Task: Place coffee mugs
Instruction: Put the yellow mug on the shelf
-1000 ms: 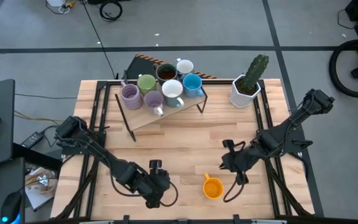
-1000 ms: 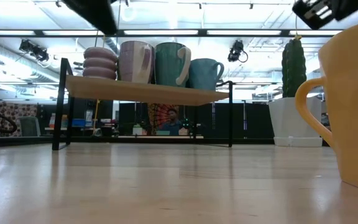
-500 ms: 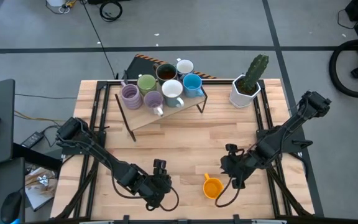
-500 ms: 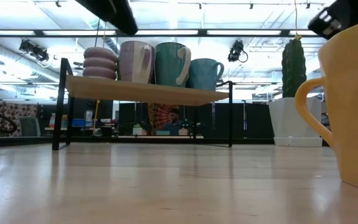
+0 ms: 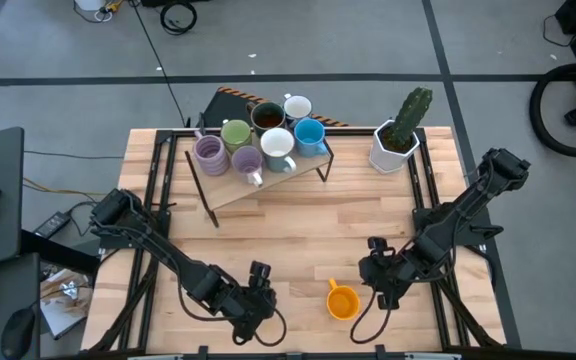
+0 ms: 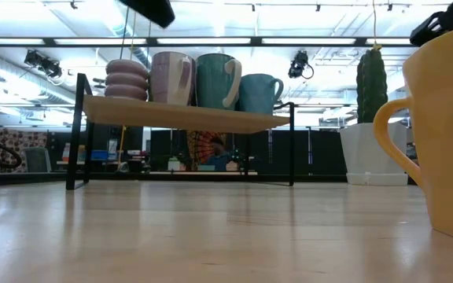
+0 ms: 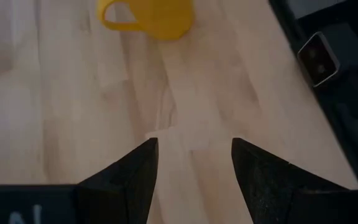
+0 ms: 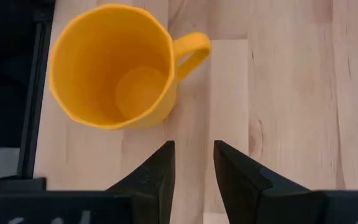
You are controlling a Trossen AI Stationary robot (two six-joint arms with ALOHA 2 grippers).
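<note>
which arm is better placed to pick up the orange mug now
Likely the right. The right gripper hangs just beside the orange mug, jaws parted and empty, with the mug in the upper left of its wrist view. The left gripper, also open, sits farther off.

A small orange ceramic mug (image 5: 342,301) stood upright and empty on the near part of the counter, right of centre, its handle pointing to the far side. Seven more small ceramic mugs sat clustered on the far shelf: two purple (image 5: 209,154), one green (image 5: 235,134), one dark brown (image 5: 267,117), two white (image 5: 277,146) and one blue (image 5: 309,133).
</note>
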